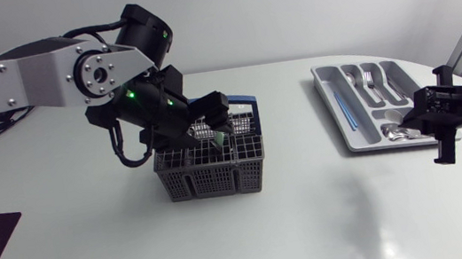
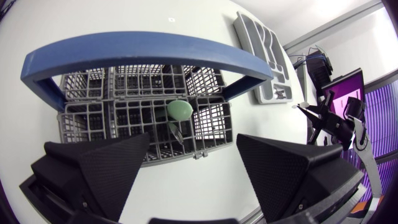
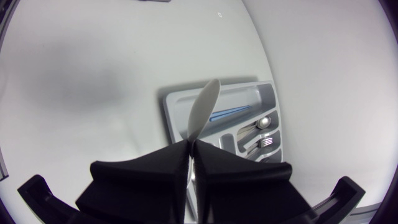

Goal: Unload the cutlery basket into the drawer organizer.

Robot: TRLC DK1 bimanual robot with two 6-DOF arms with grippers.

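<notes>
Cutlery basket (image 1: 210,175) of dark mesh with a blue handle stands on a white bench (image 1: 139,249). The left arm comes in from the basket's left, and the left end effector (image 1: 212,119) hangs directly above the basket with its two wedge fingers spread wide and nothing between them. Seen from that wrist, one green-headed utensil (image 2: 180,111) stands upright in a middle compartment of the basket, below the gap between the fingers. The other compartments that show look empty, though the fingers hide some of them.

Well to the right of the basket lies the grey drawer organizer (image 1: 321,77). It already holds forks (image 1: 370,82), spoons (image 1: 397,133) and a thin blue item (image 1: 347,114), each in a separate slot.

The right end effector (image 1: 441,142) hovers farther right of the basket, at the organizer's far edge. Its fingers are clamped on a pale utensil (image 3: 204,109), whose flat, leaf-shaped end sticks out ahead of the fingertips, above the organizer. What kind of utensil it is cannot be told.

The unloading looks nearly done: most pieces are sorted, one is held over the organizer but not yet set down, and the green one and a metal one beside it in the basket appear to be what remains.
</notes>
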